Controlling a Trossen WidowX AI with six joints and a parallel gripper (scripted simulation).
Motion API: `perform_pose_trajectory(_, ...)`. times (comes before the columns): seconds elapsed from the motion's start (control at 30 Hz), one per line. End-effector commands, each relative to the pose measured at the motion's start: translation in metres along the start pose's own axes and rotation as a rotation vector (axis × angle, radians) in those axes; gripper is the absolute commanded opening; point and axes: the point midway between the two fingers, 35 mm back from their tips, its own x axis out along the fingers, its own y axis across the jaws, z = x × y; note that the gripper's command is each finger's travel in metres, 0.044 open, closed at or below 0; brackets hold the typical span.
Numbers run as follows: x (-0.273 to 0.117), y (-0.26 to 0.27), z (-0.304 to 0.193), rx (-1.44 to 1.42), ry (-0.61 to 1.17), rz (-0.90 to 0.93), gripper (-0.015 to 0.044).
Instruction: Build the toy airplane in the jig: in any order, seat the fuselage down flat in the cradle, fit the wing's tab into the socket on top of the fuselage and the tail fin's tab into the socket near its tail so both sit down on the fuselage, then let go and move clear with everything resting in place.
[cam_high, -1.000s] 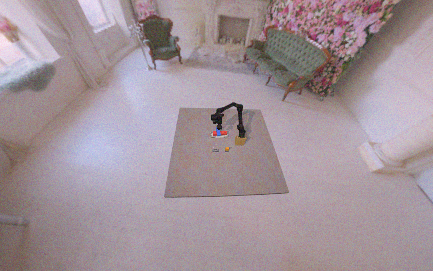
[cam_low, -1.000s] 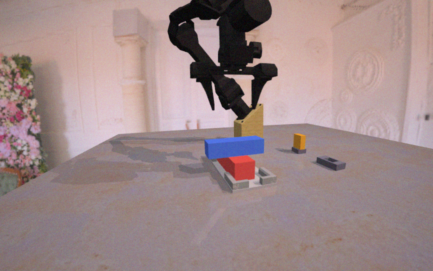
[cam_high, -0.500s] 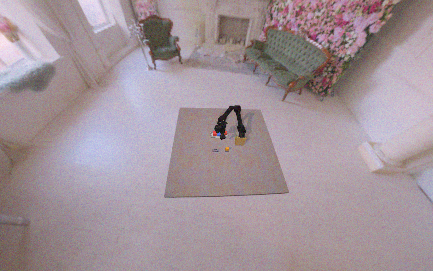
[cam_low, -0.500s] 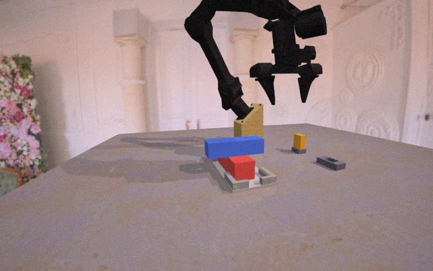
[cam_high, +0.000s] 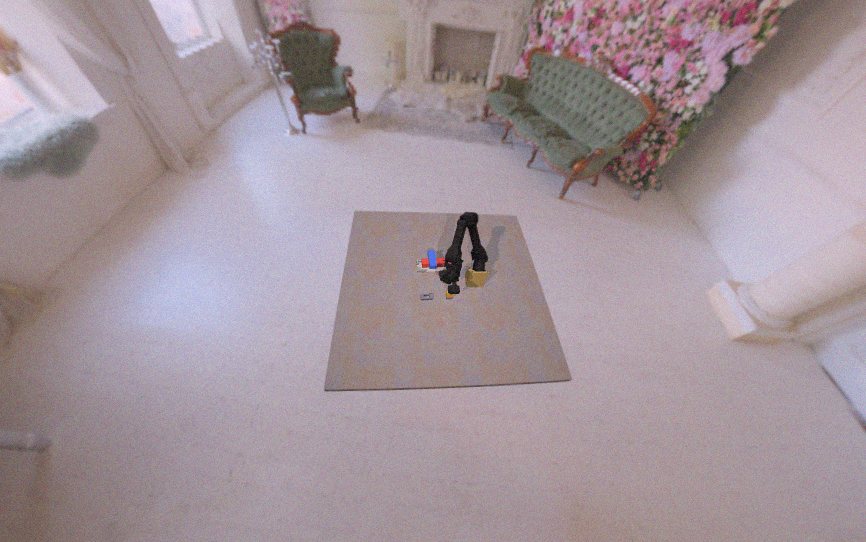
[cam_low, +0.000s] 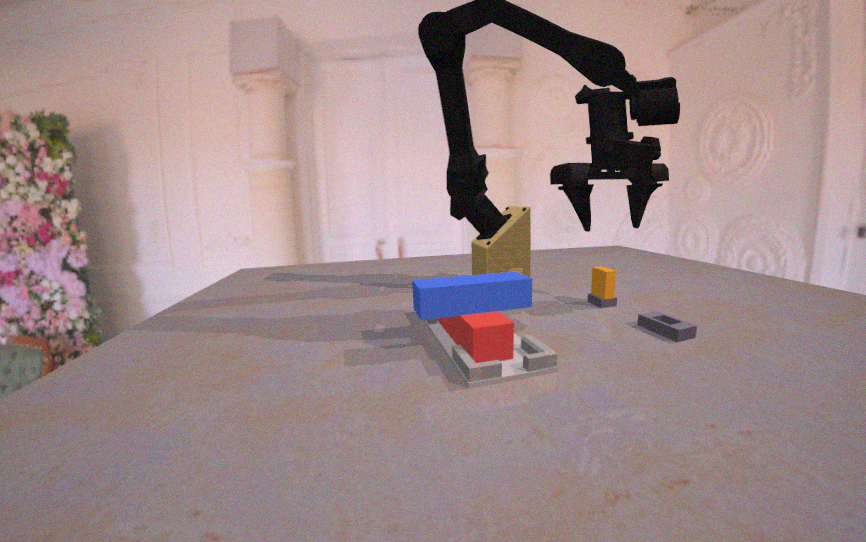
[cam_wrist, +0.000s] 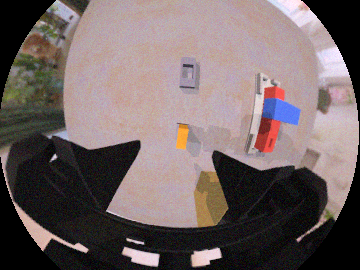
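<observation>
While the tabletop (cam_high: 383, 345) (cam_low: 319, 447) (cam_wrist: 125, 75) carries everything, the black arm (cam_high: 473, 239) (cam_low: 454, 95) rises from a tan, slope-topped base block (cam_high: 475, 279) (cam_low: 514, 249) (cam_wrist: 206, 200), bends at its upper joints and reaches out so that its jaws point downward. They are spread wide with nothing between them, and in the exterior view their tips hang above the level of the orange fin, apart from every part.

The pale grey jig (cam_high: 418, 266) (cam_low: 482, 371) (cam_wrist: 256, 120) lies flat, with low raised blocks at its corners. Inside it, between those blocks, sits the red fuselage (cam_high: 425, 262) (cam_low: 491, 338) (cam_wrist: 269, 130), lengthwise along the cradle. Across the top of the fuselage rests the blue wing (cam_high: 432, 258) (cam_low: 472, 295) (cam_wrist: 281, 111), level and overhanging both sides; its tab is hidden. A small dark socket shows near one end of the fuselage in the wrist view.

Away from the jig is a grey slotted holder (cam_high: 422, 297) (cam_low: 681, 332) (cam_wrist: 188, 85), flat on the tabletop. Near it, the orange tail fin (cam_high: 449, 295) (cam_low: 602, 283) (cam_wrist: 182, 137) stands upright in a small dark holder (cam_low: 602, 301), apart from the fuselage.
</observation>
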Motion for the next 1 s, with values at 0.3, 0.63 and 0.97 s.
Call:
perform_pose_trajectory(0.3,0.047,-0.008,-0.008,-0.012,0.019,-0.031,0.0440)
perform_pose_trajectory(0.63,0.059,-0.008,-0.008,-0.012,0.019,-0.031,0.0440)
perform_pose_trajectory(0.97,0.076,-0.008,-0.008,-0.011,0.019,-0.032,0.0440)
